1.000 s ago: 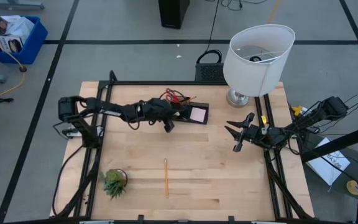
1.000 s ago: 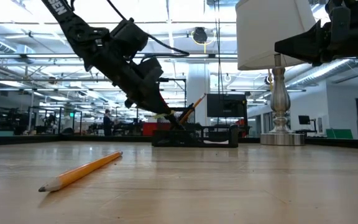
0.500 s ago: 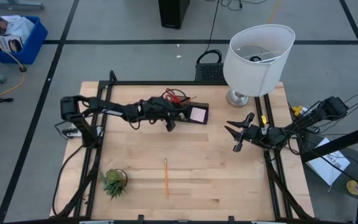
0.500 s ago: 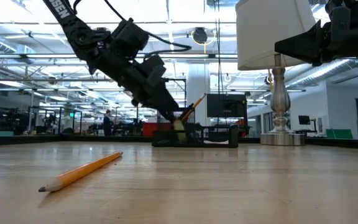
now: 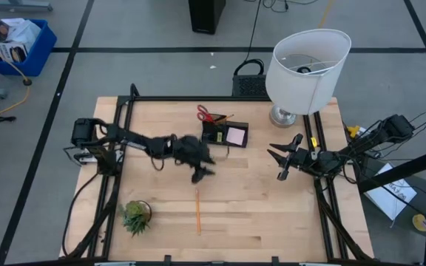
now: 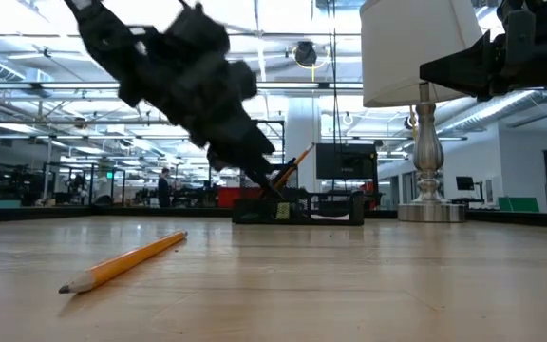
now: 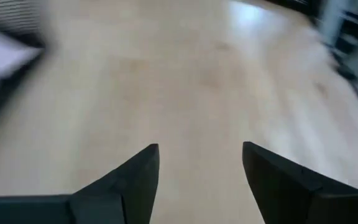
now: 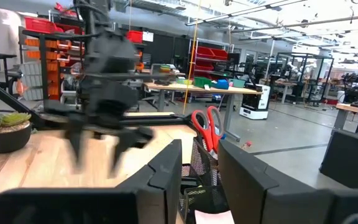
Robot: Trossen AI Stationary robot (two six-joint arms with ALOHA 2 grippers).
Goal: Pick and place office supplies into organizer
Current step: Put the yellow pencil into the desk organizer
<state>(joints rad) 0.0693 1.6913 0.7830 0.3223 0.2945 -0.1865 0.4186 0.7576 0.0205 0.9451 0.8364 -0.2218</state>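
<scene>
Task partly done: scissors (image 5: 205, 114) and pink sticky-note pad (image 5: 235, 136) already in organizer (image 5: 224, 134), far centre. One pencil (image 5: 197, 210) left on near table. Left gripper (image 5: 201, 170) released, empty, between organizer and pencil. Right gripper (image 5: 281, 162) waiting at right, slightly parted, empty.

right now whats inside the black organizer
The organizer holds red-handled scissors sticking up, an orange pencil leaning out, and a pink sticky-note pad. A small yellow-green item lies lower in the left compartment.
</scene>
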